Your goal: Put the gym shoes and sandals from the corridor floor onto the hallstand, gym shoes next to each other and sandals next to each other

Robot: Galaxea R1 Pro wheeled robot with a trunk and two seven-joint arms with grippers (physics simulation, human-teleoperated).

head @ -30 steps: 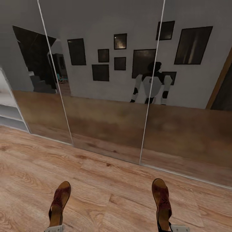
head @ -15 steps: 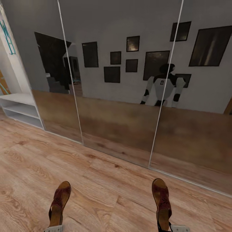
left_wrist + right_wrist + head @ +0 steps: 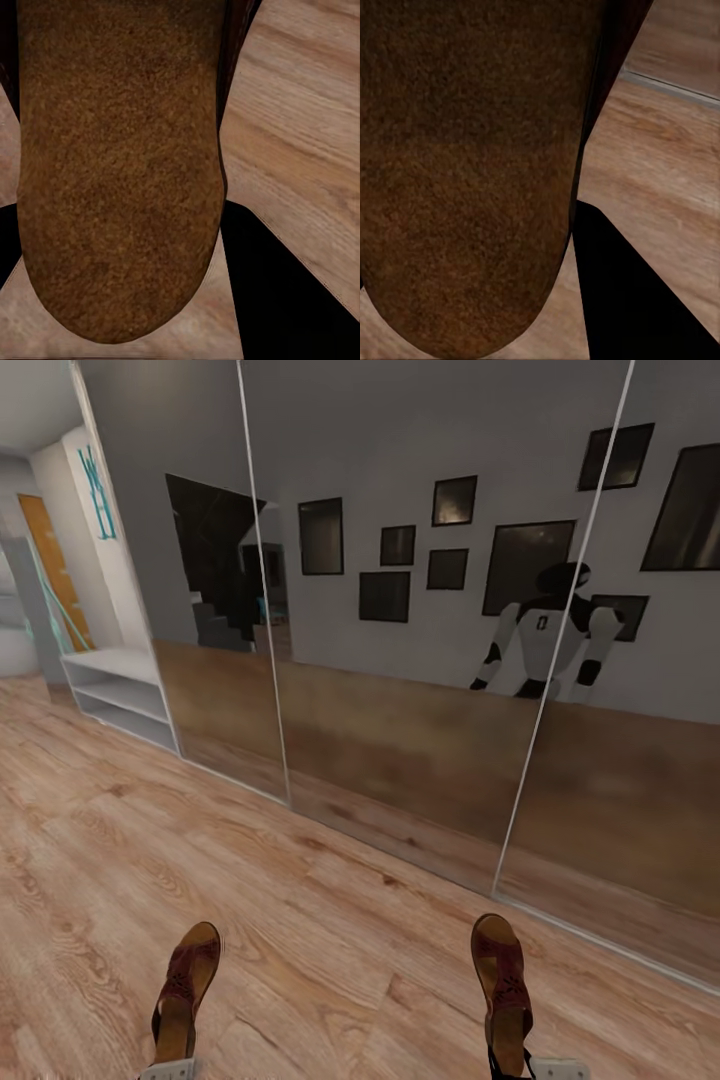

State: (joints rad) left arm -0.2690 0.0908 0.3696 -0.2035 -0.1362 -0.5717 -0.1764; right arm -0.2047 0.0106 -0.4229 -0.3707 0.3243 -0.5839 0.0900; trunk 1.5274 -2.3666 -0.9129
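I carry one sandal in my left claw and the other sandal in my right claw, above the corridor floor. The hallstand stands far left, beside mirrored doors.

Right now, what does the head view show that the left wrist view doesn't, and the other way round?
Head view alone: both dark reddish-brown woven-strap sandals, left one and right one, from above; the mirrored sliding doors reflecting the robot; the white-grey shelved hallstand far left. Left wrist view alone: the left sandal's rough brown sole up close, with black gripper fingers on either side. Both share that sandal and the light wood-plank floor.
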